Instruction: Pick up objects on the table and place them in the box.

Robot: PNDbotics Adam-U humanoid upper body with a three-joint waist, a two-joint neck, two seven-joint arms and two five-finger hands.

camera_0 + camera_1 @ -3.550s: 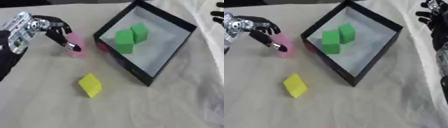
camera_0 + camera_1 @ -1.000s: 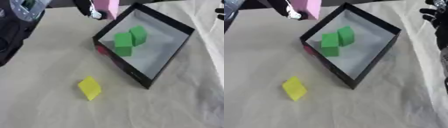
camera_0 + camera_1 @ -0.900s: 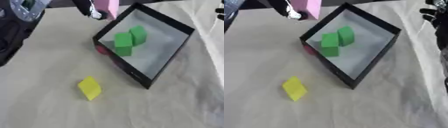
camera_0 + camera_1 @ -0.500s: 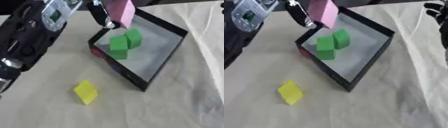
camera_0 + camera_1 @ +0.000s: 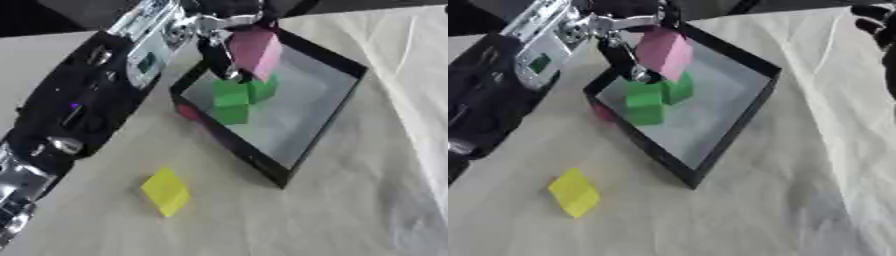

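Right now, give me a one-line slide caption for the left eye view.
Left hand holds the pink block above the black box with two green blocks; yellow block waits on the table.

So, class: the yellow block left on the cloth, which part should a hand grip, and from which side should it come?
Probably from above, fingers and thumb on two opposite side faces of the yellow block. It lies alone on the cloth, turned cornerwise, clear of the black box, so the hand must turn to match its faces.

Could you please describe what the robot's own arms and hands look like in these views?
The left arm is bulky and black with silver metal joints and a small green patch on a pale panel. The left hand is silver and black. The right hand shows only as dark fingers at the edge.
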